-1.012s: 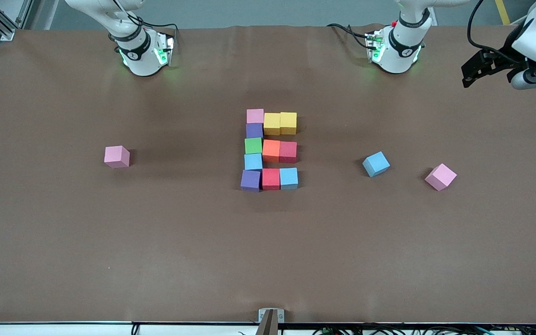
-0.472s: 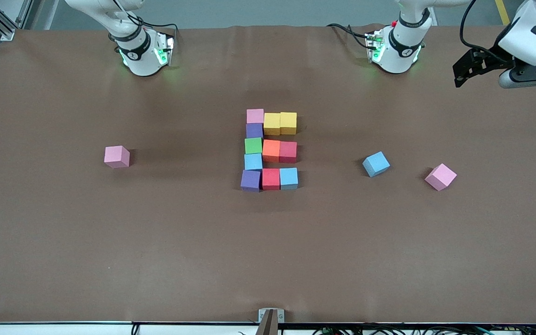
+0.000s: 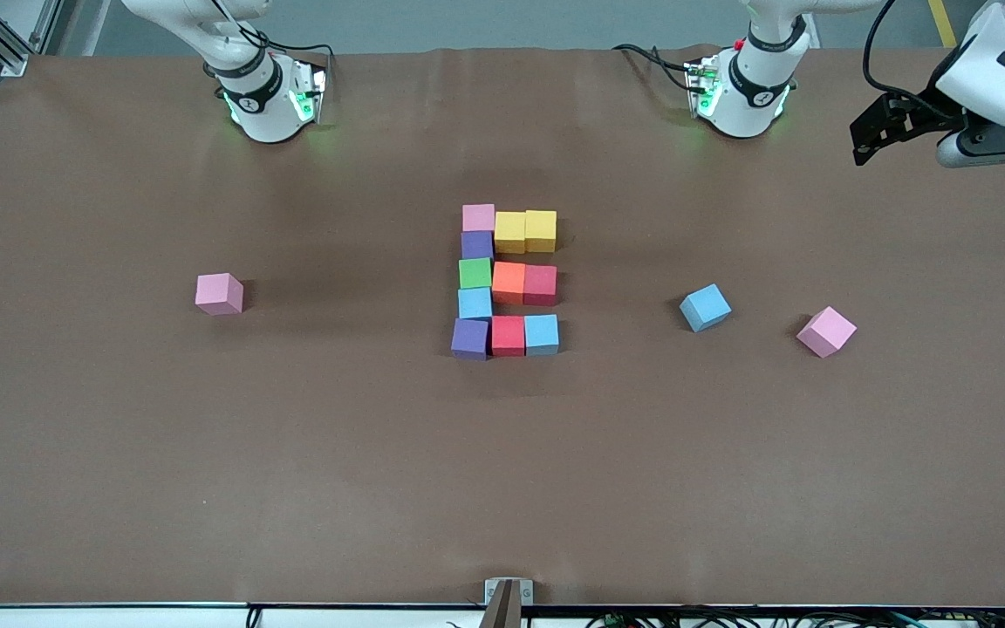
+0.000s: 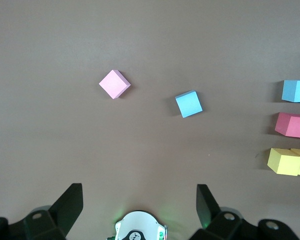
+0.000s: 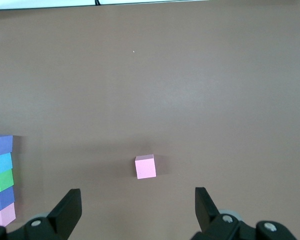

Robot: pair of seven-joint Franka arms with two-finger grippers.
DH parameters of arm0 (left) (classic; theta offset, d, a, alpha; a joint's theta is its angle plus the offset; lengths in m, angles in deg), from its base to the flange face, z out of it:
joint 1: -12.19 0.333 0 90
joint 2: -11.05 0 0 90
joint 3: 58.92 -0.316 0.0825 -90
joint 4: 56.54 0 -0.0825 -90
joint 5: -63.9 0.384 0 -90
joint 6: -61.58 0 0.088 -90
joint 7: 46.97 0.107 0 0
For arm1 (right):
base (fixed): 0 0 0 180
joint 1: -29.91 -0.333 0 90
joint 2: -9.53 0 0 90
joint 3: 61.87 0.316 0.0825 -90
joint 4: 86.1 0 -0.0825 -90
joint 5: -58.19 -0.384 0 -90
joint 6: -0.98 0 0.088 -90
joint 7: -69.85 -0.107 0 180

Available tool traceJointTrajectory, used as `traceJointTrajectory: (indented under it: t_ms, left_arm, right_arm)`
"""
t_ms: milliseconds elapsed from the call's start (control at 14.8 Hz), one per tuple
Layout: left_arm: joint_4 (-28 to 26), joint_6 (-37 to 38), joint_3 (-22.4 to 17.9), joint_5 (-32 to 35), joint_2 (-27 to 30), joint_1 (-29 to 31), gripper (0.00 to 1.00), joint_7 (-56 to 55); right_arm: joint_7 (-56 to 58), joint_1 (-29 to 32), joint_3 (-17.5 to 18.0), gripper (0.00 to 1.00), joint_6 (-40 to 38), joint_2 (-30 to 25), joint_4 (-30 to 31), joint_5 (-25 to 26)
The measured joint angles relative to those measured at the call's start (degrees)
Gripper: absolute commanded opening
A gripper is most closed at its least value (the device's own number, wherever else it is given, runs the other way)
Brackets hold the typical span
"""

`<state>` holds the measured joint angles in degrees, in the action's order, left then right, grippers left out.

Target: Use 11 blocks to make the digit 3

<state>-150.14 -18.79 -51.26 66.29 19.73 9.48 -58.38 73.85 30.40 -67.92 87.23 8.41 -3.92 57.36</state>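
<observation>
Several blocks touch in the middle of the table and form the digit 3 [image 3: 507, 279]: a spine from a pink block [image 3: 478, 217] to a purple block [image 3: 469, 338], with a yellow bar, an orange-red bar and a red-blue bar. Three blocks lie loose: a pink one [image 3: 219, 293] [image 5: 145, 166] toward the right arm's end, and a light blue one [image 3: 705, 307] [image 4: 189, 104] and another pink one [image 3: 826, 331] [image 4: 114, 84] toward the left arm's end. My left gripper [image 3: 862, 139] [image 4: 139, 205] hangs open and empty, high over the left arm's end. My right gripper [image 5: 138, 207] is open and empty, out of the front view.
The two arm bases [image 3: 263, 96] [image 3: 742, 87] stand at the table's edge farthest from the front camera. The brown table cover [image 3: 502, 480] lies bare nearer the front camera. A small metal bracket [image 3: 508, 593] sits at that near edge.
The left gripper has drifted slightly toward the table's middle, then held still. No block has moved.
</observation>
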Motion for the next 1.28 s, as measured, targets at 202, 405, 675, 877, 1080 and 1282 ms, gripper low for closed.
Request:
traceJointTrajectory:
  t_ms: [202, 405, 675, 877, 1080, 1282]
  left_arm:
    - [-0.03, -0.08, -0.06, 0.0, 0.0, 0.05, 1.0, 0.0]
    - [-0.03, -0.13, -0.07, 0.0, 0.0, 0.06, 1.0, 0.02]
    - [-0.03, -0.13, -0.35, 0.0, 0.0, 0.3, 1.0, 0.79]
    - [-0.04, -0.13, -0.37, 0.0, 0.0, 0.42, 1.0, 0.98]
    - [-0.04, -0.13, -0.26, 0.0, 0.0, 0.42, 1.0, 0.99]
    - [-0.04, -0.13, -0.17, 0.0, 0.0, 0.42, 1.0, 0.99]
  right_arm:
    - [0.0, 0.0, 0.0, 1.0, 0.0, 0.0, 0.0, 0.0]
    - [0.0, 0.0, 0.0, 1.0, 0.0, 0.0, 0.0, 0.0]
    - [0.0, 0.0, 0.0, 1.0, 0.0, 0.0, 0.0, 0.0]
    - [0.0, 0.0, 0.0, 1.0, 0.0, 0.0, 0.0, 0.0]
    - [0.0, 0.0, 0.0, 1.0, 0.0, 0.01, 0.0, 0.0]
    - [0.02, -0.03, 0.05, 1.0, 0.0, 0.01, 0.0, 0.0]
